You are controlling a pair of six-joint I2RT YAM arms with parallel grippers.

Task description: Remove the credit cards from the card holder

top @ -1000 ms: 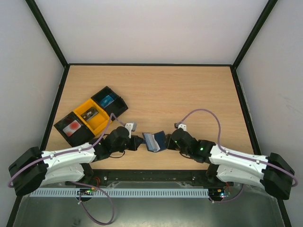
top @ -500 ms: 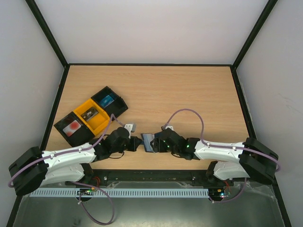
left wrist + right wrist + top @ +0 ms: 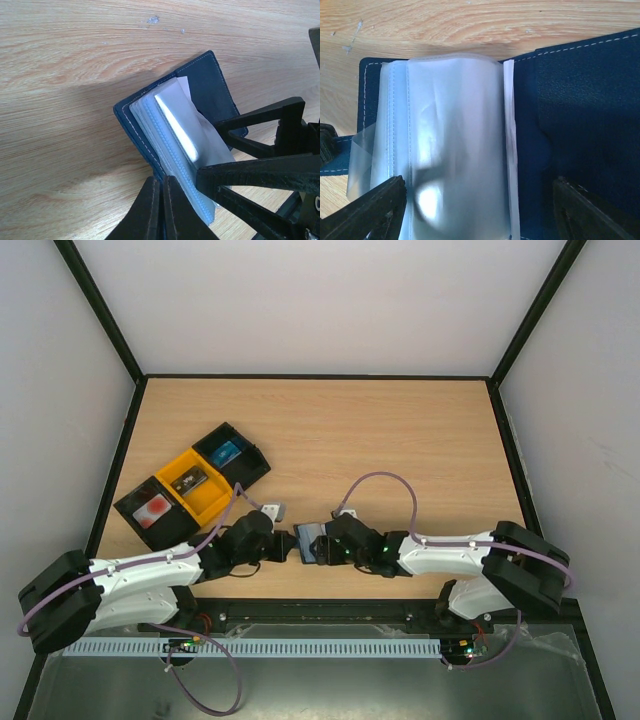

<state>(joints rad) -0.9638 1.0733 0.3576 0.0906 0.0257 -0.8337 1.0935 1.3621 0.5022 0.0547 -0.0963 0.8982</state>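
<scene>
The card holder (image 3: pixel 308 537), a navy folding wallet, is at the table's near middle between both grippers. My left gripper (image 3: pixel 163 186) is shut on the edge of its left panel (image 3: pixel 131 120). Clear plastic sleeves (image 3: pixel 192 142) fan up from the spine. My right gripper (image 3: pixel 477 186) is open, with one finger (image 3: pixel 375 210) left of the sleeves (image 3: pixel 450 135) and the other (image 3: pixel 590 212) over the navy right panel (image 3: pixel 580 100). A thin pale, pinkish edge (image 3: pixel 509 150) stands beside the sleeves; I cannot tell whether it is a card. No whole card shows in the wallet.
Three open tray boxes sit at the left: a black one (image 3: pixel 247 468) with a blue item, a yellow one (image 3: pixel 205 498) and a black one (image 3: pixel 135 517) with a red item. The table's near edge (image 3: pixel 330 595) is just behind the grippers.
My right gripper has moved left, right up against the wallet, its arm stretching out. The wallet still lies open and has shifted slightly left. The left gripper has kept its grip.
</scene>
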